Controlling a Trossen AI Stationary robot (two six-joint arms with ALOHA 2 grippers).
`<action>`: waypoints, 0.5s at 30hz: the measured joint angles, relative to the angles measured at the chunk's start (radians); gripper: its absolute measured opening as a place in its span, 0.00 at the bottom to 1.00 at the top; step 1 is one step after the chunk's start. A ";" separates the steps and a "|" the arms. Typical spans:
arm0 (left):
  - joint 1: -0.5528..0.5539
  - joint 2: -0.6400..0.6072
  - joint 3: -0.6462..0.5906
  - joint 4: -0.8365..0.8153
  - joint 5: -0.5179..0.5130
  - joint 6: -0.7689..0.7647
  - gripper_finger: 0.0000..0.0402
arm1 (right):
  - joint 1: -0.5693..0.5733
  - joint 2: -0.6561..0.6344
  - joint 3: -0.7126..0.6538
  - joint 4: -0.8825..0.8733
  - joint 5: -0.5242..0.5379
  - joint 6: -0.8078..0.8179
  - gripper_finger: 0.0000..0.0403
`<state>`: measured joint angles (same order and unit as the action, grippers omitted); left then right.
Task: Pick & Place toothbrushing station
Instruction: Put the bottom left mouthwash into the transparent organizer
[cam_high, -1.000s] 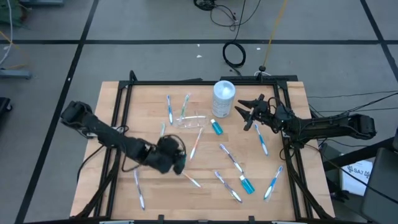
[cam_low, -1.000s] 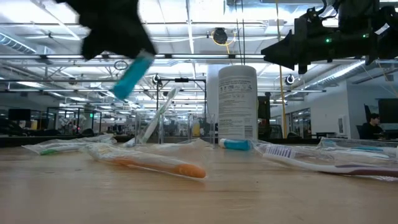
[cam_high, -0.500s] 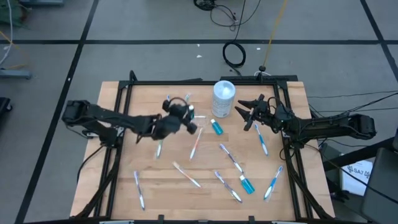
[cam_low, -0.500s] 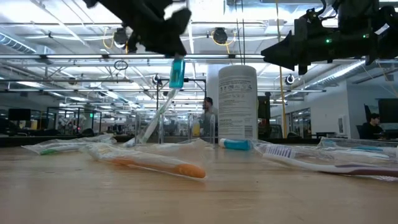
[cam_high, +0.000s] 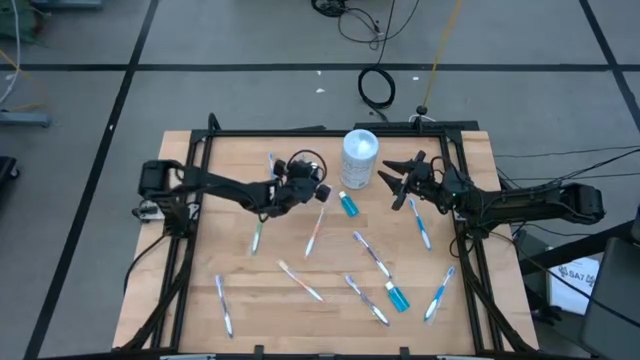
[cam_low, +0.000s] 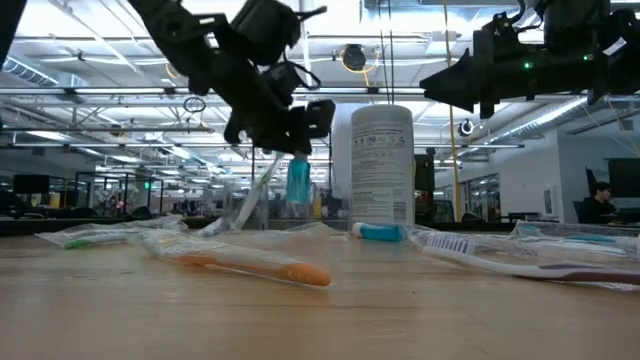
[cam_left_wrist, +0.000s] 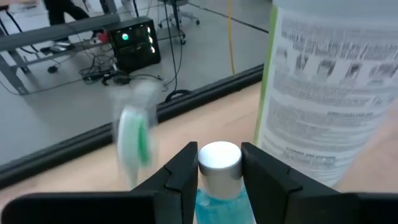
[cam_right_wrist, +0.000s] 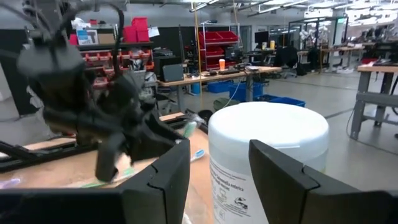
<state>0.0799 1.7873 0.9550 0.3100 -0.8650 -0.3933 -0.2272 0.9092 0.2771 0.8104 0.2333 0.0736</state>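
My left gripper (cam_high: 316, 190) hangs above the far middle of the table (cam_high: 240, 300), closed on a tube (cam_low: 297, 181) that points down, just left of the canister (cam_high: 360, 158). The cup (cam_low: 262, 207) stands below and behind that tube. A second tube (cam_high: 348, 205) lies on the table just near of the canister, a third (cam_high: 398, 296) toward the near right. Toothbrushes (cam_high: 314, 235) lie scattered across the middle and near side. My right gripper (cam_high: 397, 183) hovers with its fingers apart right of the canister.
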 joint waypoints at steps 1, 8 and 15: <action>-0.002 0.019 0.000 0.015 -0.002 -0.007 0.28 | 0.000 0.000 0.000 0.000 0.000 0.007 0.39; -0.024 0.078 0.000 0.031 -0.114 -0.033 0.28 | 0.000 0.000 0.000 -0.003 0.000 0.019 0.39; -0.013 0.078 0.000 0.029 -0.078 -0.029 0.28 | 0.000 0.000 0.000 -0.003 0.000 0.016 0.38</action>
<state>0.0673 1.8652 0.9550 0.3387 -0.9432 -0.4226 -0.2272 0.9092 0.2771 0.8070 0.2329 0.0898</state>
